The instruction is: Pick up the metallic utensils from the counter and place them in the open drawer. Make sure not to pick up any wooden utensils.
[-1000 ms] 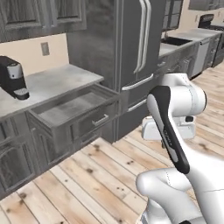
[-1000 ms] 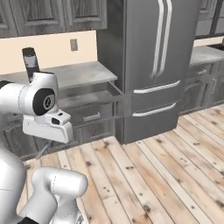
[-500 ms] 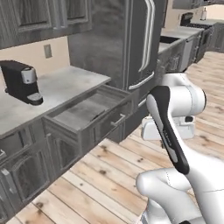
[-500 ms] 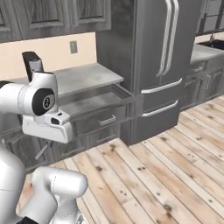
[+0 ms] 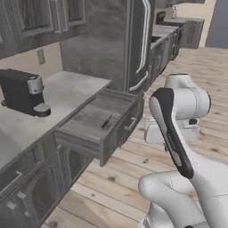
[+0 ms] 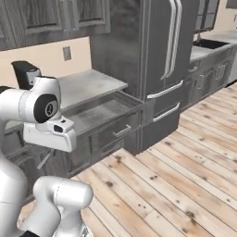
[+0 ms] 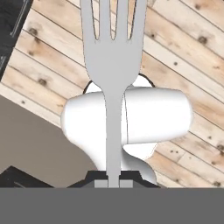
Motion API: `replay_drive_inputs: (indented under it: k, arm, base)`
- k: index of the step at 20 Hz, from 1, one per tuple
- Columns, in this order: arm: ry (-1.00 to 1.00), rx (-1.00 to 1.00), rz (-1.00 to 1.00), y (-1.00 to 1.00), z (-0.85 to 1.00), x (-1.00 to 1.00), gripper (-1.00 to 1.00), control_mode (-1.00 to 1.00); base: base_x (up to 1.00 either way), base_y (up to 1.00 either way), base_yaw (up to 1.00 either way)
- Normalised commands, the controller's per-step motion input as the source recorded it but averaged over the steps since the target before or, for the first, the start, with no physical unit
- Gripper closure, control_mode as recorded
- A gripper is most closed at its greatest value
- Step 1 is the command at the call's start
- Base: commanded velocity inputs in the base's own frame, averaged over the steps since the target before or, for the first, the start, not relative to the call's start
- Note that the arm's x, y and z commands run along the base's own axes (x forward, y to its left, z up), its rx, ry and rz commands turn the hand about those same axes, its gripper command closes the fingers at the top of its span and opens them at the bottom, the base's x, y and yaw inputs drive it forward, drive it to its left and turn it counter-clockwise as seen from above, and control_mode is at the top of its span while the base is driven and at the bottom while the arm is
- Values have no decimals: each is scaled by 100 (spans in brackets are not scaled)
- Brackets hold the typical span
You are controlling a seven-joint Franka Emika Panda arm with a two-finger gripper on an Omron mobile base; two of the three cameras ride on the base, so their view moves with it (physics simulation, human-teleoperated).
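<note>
Item: thin silver-grey metal fork (image 7: 113, 57). Position: hand view, centre, tines toward the top edge, handle running down to the bottom centre. Held by the two-finger gripper (image 7: 113, 183), whose dark tips are clamped on the end of the handle. Backdrop there is pale wooden floor, so the fork hangs over the floor, not over any drawer.

Item: wide shallow open drawer with dark grey rim and mottled grey floor (image 5: 84, 127). Position: left base view, centre left, pulled out below a light-grey counter. Contents: one small dark slim object (image 5: 106, 122) on the floor, probably the knife; too small to confirm. Same drawer in right base view, centre left.

Item: black coffee machine (image 5: 22, 92). Position: left base view, left edge, on that counter.

Step judged in hand: carrying the fork to the drawer. Handling advice: keep the grip firm, since the hold sits at the handle's very end and the fork could pivot; bring it above the drawer's middle, inside the rim, then lower before releasing, beside the dark object.
</note>
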Motion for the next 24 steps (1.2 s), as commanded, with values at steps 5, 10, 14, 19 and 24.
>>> replay_drive_inputs:
  k: [5,10,14,19,24]
  arm:
    - [0,0,0,0,0,0,100,100]
    - [0,0,0,0,0,0,100,100]
    - [0,0,0,0,0,0,100,100]
    - [0,0,0,0,0,0,100,100]
    - [0,0,0,0,0,0,100,100]
  base:
    - [12,82,-36]
    - [24,82,-37]
    - [25,74,-36]
    - [16,67,-32]
    - [8,61,-25]
